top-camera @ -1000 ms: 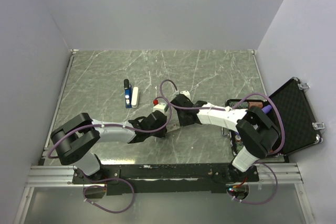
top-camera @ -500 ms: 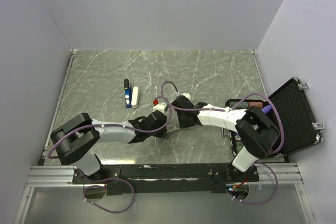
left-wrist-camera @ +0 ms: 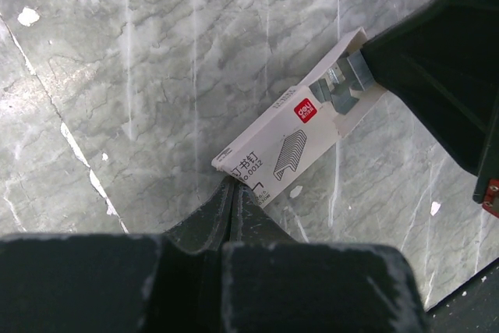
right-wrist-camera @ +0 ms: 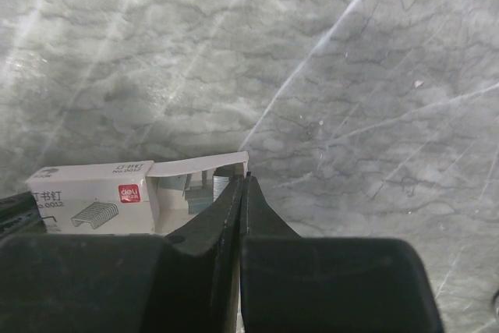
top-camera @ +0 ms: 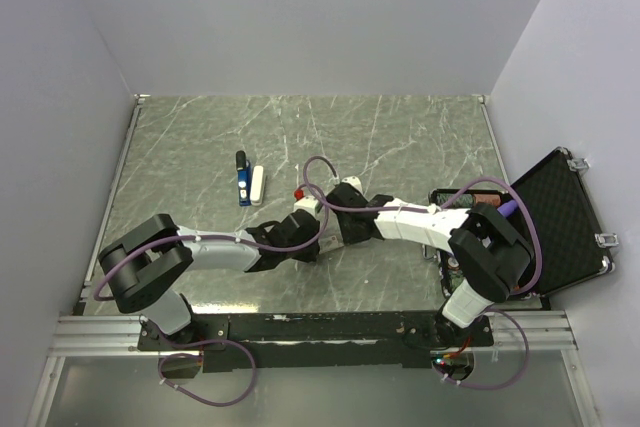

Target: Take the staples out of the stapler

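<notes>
The stapler point(top-camera: 242, 179), blue and black with a whitish bar beside it, lies on the marble table to the left of centre, apart from both grippers. My left gripper point(left-wrist-camera: 231, 185) is shut, its tips against the near end of a white staple box point(left-wrist-camera: 284, 142). My right gripper point(right-wrist-camera: 245, 178) is shut at the end wall of the box's pulled-out tray point(right-wrist-camera: 199, 168), where grey staples point(right-wrist-camera: 222, 186) show inside. Whether either pinches cardboard I cannot make out. From above, the left gripper point(top-camera: 312, 237) and right gripper point(top-camera: 335, 230) meet mid-table, covering only the ends of the box.
A black case point(top-camera: 565, 227) lies open at the table's right edge beside the right arm's base. Plain walls close the table in on the left, back and right. The arm bases sit on a rail along the near edge point(top-camera: 320, 332).
</notes>
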`<move>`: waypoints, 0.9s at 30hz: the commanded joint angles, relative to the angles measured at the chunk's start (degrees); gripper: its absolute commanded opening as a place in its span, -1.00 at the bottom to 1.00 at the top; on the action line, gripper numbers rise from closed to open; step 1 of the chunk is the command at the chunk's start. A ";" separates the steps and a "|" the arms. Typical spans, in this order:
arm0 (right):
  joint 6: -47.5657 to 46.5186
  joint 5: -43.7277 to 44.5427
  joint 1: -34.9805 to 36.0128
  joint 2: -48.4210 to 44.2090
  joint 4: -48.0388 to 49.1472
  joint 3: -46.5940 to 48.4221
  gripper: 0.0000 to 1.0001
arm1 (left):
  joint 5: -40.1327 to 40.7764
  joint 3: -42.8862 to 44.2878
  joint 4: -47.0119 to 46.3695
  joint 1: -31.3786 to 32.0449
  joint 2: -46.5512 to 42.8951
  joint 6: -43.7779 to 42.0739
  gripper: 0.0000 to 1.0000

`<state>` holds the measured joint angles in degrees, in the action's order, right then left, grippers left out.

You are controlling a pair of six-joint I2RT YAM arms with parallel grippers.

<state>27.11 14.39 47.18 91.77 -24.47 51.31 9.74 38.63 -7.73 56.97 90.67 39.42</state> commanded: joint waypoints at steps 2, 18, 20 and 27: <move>-0.31 -0.94 2.21 -1.68 1.62 3.45 -1.00 | -3.50 -0.57 0.08 0.42 1.17 -1.19 -0.99; 0.66 -2.18 3.80 -6.16 1.35 2.83 -1.00 | -5.70 -1.89 -1.77 0.60 1.26 -2.15 -0.99; 0.92 -2.61 3.89 -5.72 1.53 2.66 -1.00 | -5.52 -1.81 -1.59 0.77 1.17 -2.07 -0.99; 1.45 -4.02 4.06 -4.06 2.06 1.60 -1.00 | -5.25 -1.63 -1.50 0.77 0.56 -2.24 -0.99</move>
<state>27.05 12.27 50.28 87.72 -25.10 51.86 5.85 37.82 -10.11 56.99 90.80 37.91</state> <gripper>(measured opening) 0.007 0.014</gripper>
